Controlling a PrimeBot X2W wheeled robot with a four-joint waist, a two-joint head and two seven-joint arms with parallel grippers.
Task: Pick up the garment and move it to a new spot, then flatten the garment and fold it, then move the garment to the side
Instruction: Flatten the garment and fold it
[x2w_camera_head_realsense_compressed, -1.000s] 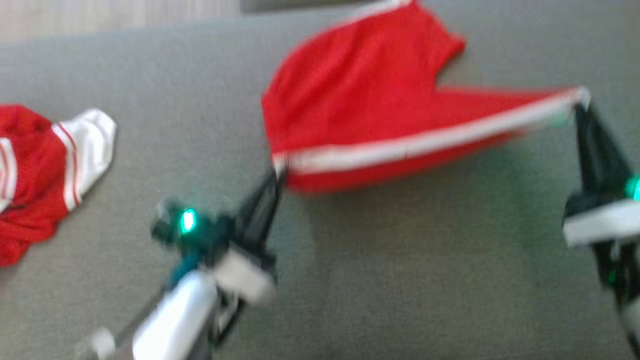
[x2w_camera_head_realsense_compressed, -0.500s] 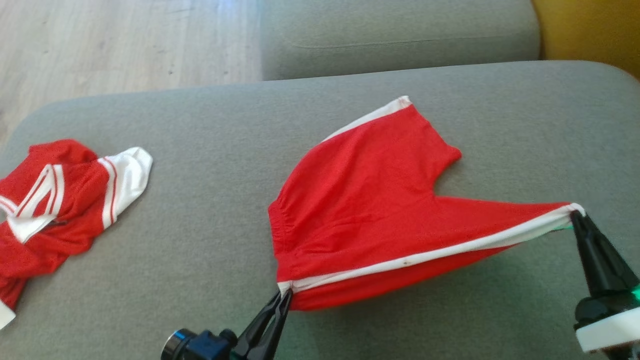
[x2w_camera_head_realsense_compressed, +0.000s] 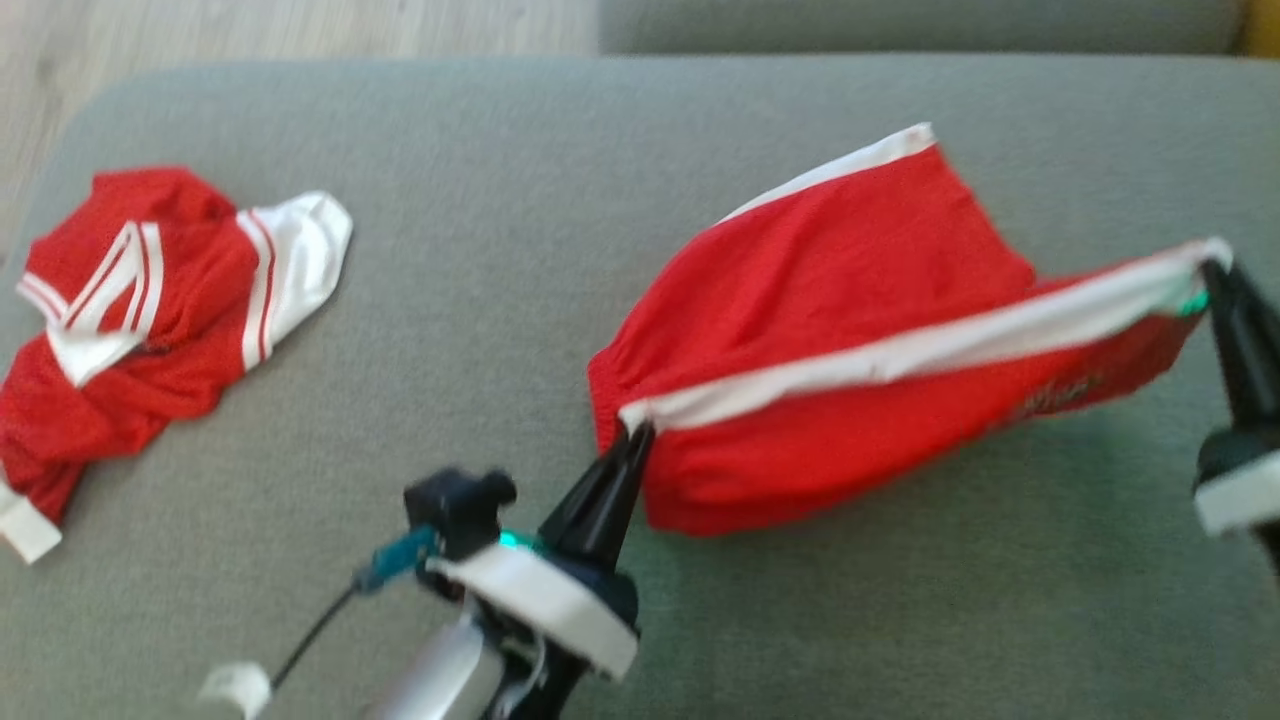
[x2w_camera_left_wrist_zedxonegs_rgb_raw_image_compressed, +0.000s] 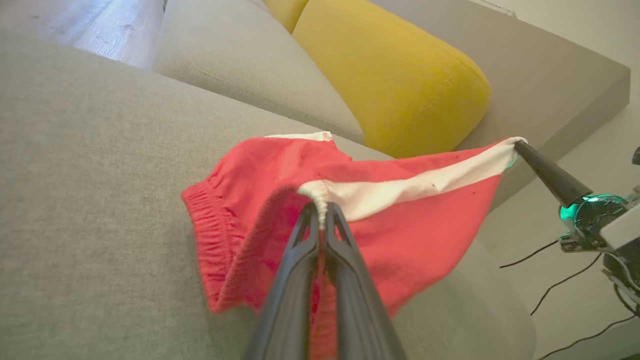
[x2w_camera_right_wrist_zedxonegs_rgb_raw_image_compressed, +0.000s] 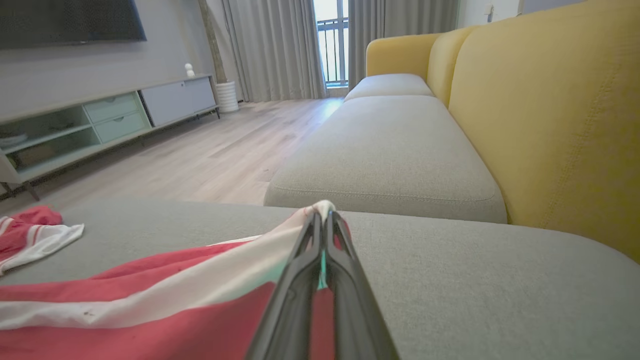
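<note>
The red shorts are stretched between the two grippers over the grey sofa seat. Their far side lies on the seat and the near side is lifted. The white side stripe runs taut from one gripper to the other. The left gripper is clamped on the waistband end of the stripe, and the right gripper is pinched tight on the hem end. Well to the left of the left gripper lies a crumpled red-and-white jersey. Beyond the shorts from the left gripper sits a yellow cushion.
</note>
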